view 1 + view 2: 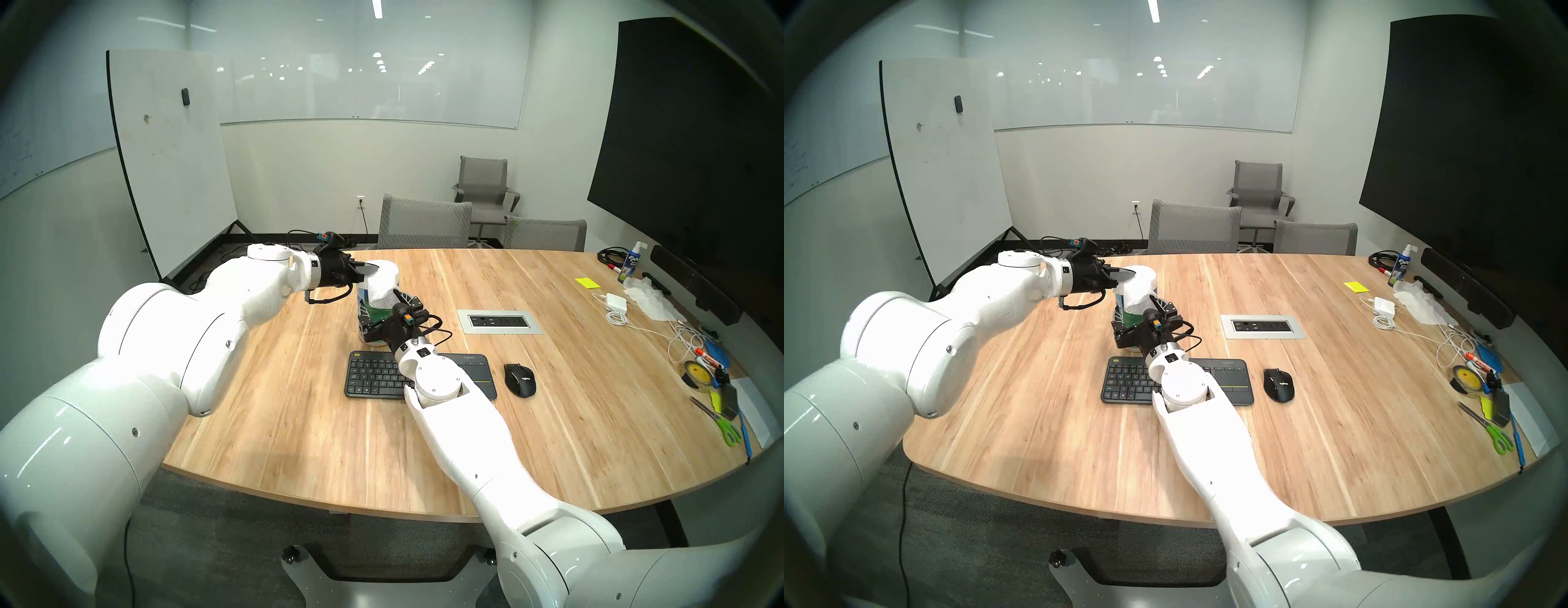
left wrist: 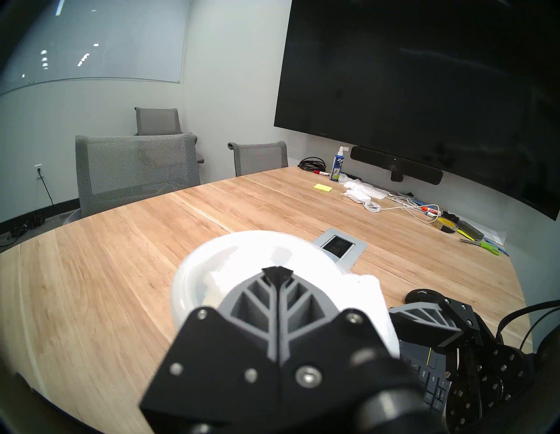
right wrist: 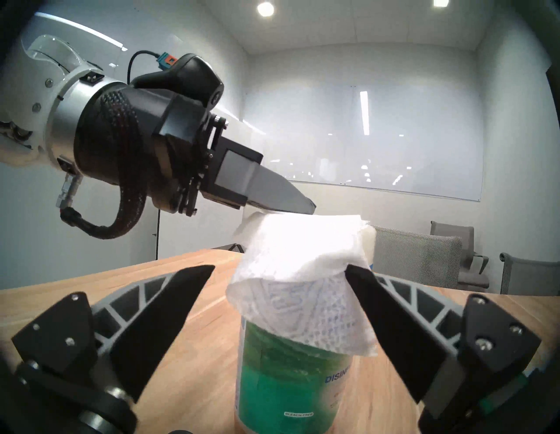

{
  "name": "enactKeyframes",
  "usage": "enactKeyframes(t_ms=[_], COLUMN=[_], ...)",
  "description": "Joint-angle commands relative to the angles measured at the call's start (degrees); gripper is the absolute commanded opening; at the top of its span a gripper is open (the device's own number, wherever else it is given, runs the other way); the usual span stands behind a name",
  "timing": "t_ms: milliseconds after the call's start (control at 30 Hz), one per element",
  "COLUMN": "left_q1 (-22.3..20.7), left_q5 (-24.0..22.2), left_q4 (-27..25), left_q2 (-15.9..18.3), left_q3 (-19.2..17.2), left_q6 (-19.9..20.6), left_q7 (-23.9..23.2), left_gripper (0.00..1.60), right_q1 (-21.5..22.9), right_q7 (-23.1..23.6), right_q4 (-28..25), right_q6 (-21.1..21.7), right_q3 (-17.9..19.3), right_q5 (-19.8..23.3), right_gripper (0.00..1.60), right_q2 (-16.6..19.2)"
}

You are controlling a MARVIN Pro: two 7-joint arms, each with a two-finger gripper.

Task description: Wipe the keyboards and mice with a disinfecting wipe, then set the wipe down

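The green-and-blue canister (image 3: 291, 372) stands upright on the wooden table (image 1: 297, 416), and everything here is placed from it. The disinfecting wipe (image 3: 303, 272) lies draped over the canister's white lid (image 2: 230, 260) and hangs down its near side. The left arm reaches in from the canister's left, stretched almost level and tipped slightly down, so that the left gripper (image 1: 373, 266) lies over the lid; its two grey fingers (image 3: 272, 191) are pressed together into one closed wedge, whose tip sits at the wipe's upper edge, and whether any cloth is pinched between them cannot be made out. The right arm comes up from the near side of the canister, forearm rising over the keyboard, wrist angled a little upward. The right gripper (image 3: 278, 306) is spread wide, one black fingertip on either side of the canister just below the lid, the right-hand one touching the hanging wipe, the other clear of it; it holds nothing. The dark-grey keyboard (image 1: 373, 378) lies flat just in front of the canister, partly under the right wrist, and the black mouse (image 1: 519, 379) sits beside the keyboard's touchpad end, further to the canister's near right.
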Motion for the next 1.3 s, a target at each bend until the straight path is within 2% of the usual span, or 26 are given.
enactKeyframes(t_ms=[0,67,100,133,167,233,300,333,633,1267], left_q1=[-1.1,-1.1,-1.1,-1.1,-1.1,-1.1,-1.1,-1.1,-1.1,-1.1], left_q5=[0.1,0.1,0.1,0.1,0.1,0.1,0.1,0.1,0.1,0.1], left_q4=[-0.4,-0.4,-0.4,-0.4,-0.4,-0.4,-0.4,-0.4,-0.4,-0.4], left_q2=[-0.2,-0.2,-0.2,-0.2,-0.2,-0.2,-0.2,-0.2,-0.2,-0.2], left_q3=[0.0,0.0,0.0,0.0,0.0,0.0,0.0,0.0,0.0,0.0], left_q6=[0.0,0.0,0.0,0.0,0.0,0.0,0.0,0.0,0.0,0.0], left_q7=[0.0,0.0,0.0,0.0,0.0,0.0,0.0,0.0,0.0,0.0], left_gripper=[0.00,0.00,0.00,0.00,0.00,0.00,0.00,0.00,0.00,0.00], right_q1=[1.6,1.7,1.7,1.7,1.7,1.7,1.7,1.6,1.1,-2.4], right_q7=[0.2,0.4,0.4,0.5,0.6,0.6,0.7,0.8,1.5,3.7], right_q4=[-0.6,-0.4,-0.3,-0.1,-0.1,0.0,0.0,0.0,-0.8,-9.1], right_q6=[-1.8,-2.0,-2.0,-2.2,-2.3,-2.3,-2.5,-2.6,-3.3,-3.0], right_q3=[0.3,0.5,0.6,0.8,0.8,0.9,1.0,1.0,1.3,2.2], right_q5=[0.6,0.7,0.7,0.8,0.8,0.9,0.9,0.9,1.3,3.3], right_gripper=[1.60,1.60,1.52,0.96,0.75,0.70,0.44,0.03,0.00,0.00], right_q2=[-0.4,-0.4,-0.4,-0.4,-0.4,-0.4,-0.5,-0.5,-0.6,-0.3])
